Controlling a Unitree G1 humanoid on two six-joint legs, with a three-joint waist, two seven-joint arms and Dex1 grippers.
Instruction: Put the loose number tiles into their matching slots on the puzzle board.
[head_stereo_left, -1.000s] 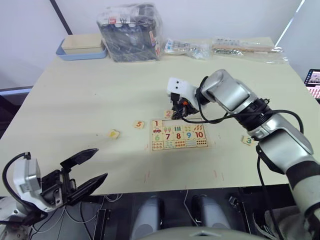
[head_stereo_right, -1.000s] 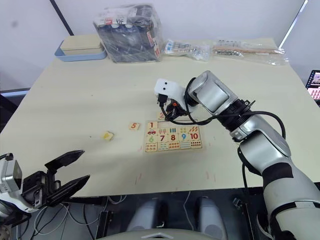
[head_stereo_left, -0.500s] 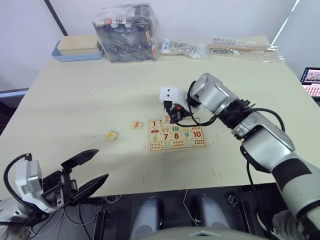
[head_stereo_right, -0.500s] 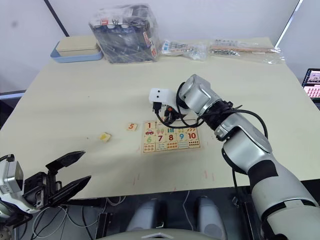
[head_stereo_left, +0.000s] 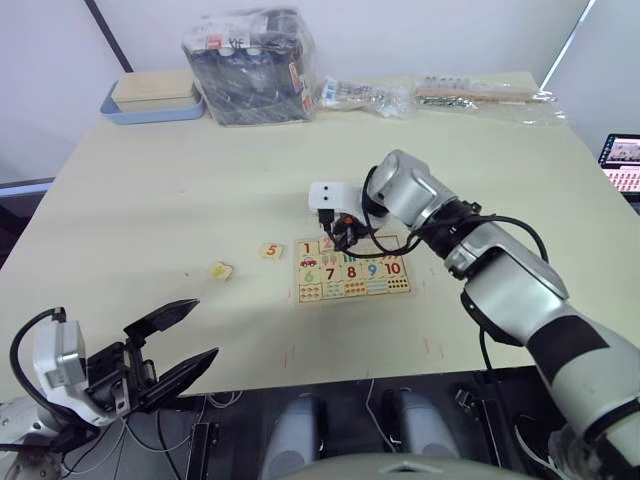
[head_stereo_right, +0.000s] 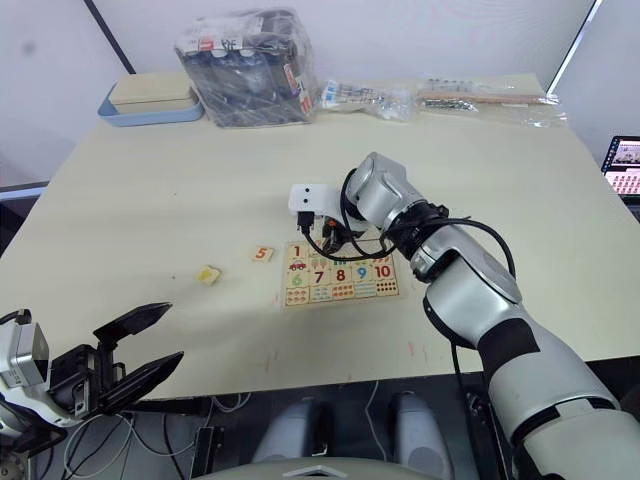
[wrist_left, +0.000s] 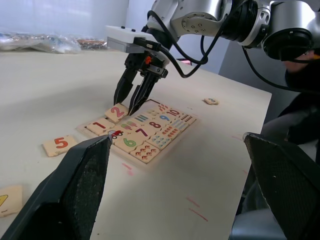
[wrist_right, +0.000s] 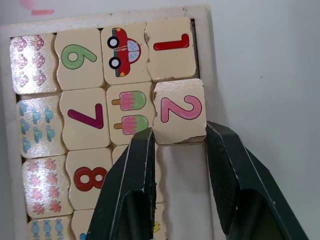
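The puzzle board (head_stereo_left: 352, 267) is a flat pale-wood tray with wavy-edged painted pieces. A pink 2 tile (wrist_right: 180, 111) lies tilted on its rim beside the 1 tile (wrist_right: 171, 48). The right gripper (wrist_right: 179, 150) hangs just over it, black fingers slightly apart, holding it. The left gripper (head_stereo_left: 172, 338) gapes wide, empty, off the cream matte table (head_stereo_left: 150, 180). A loose 5 tile (head_stereo_left: 271, 250) and another tile (head_stereo_left: 221, 270) lie nearby
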